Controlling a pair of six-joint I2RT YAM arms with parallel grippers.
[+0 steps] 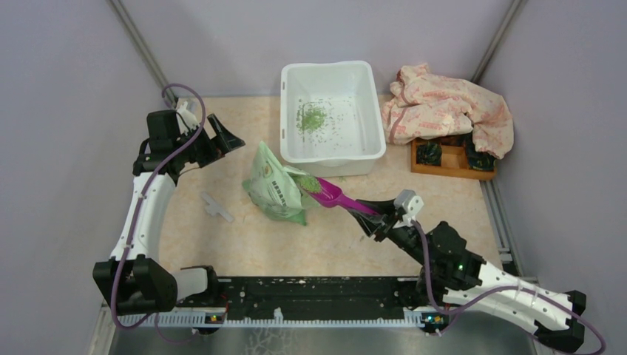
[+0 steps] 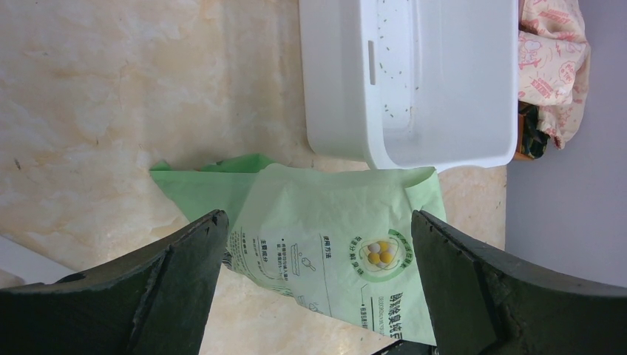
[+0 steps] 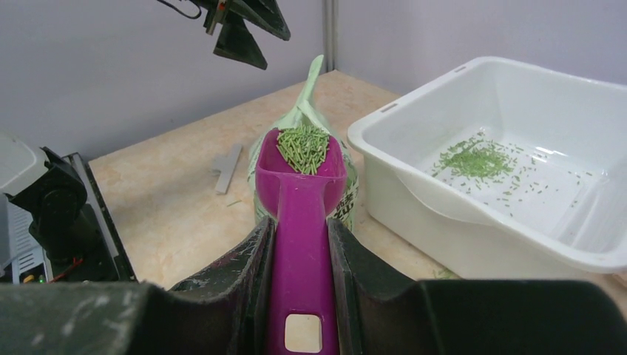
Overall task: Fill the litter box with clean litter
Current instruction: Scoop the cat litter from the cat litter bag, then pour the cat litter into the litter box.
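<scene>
My right fingers (image 3: pixel 240 277) clamp the scoop (image 3: pixel 302 192) of clean litter (image 3: pixel 303 146) near the litter box (image 3: pixel 414 222); tilting early risks spilling on the bench (image 3: pixel 185 192). Left fingers (image 2: pixel 185 259) wide, empty.

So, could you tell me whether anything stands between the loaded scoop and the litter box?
Nothing visible does. The right gripper holds the scoop, carrying clean litter, by the bag; only bare table and the near wall of the litter box lie ahead.
</scene>
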